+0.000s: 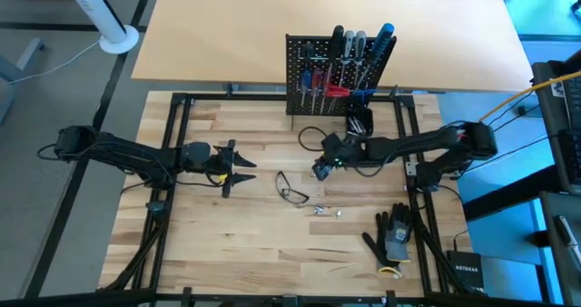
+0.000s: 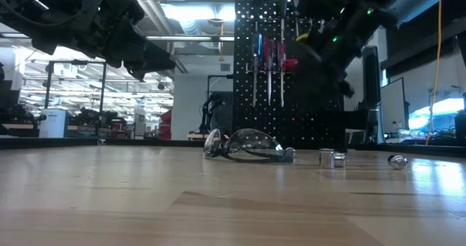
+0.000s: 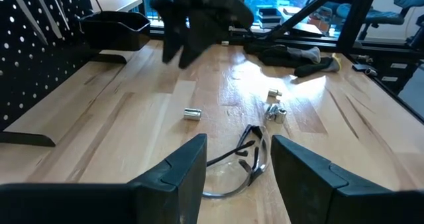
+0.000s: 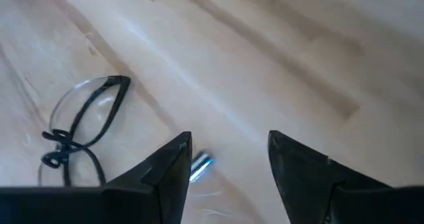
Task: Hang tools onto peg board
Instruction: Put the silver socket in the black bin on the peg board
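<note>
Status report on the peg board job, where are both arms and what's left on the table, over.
Left gripper jaws open, empty, left of the safety glasses. Right gripper jaws open, empty, above the table. Tools hang on the peg board. Loose metal bits on the wood, nothing blocking.

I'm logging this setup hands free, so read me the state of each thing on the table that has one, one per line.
Peg board: upright, tools hanging on it.
Safety glasses: lying on the table, arms unfolded.
Black gloves: lying in a heap near the right corner.
Small metal pieces: loose on the table.
Left end effector: open, empty, above the table.
Right end effector: open, empty, near the glasses.
</note>
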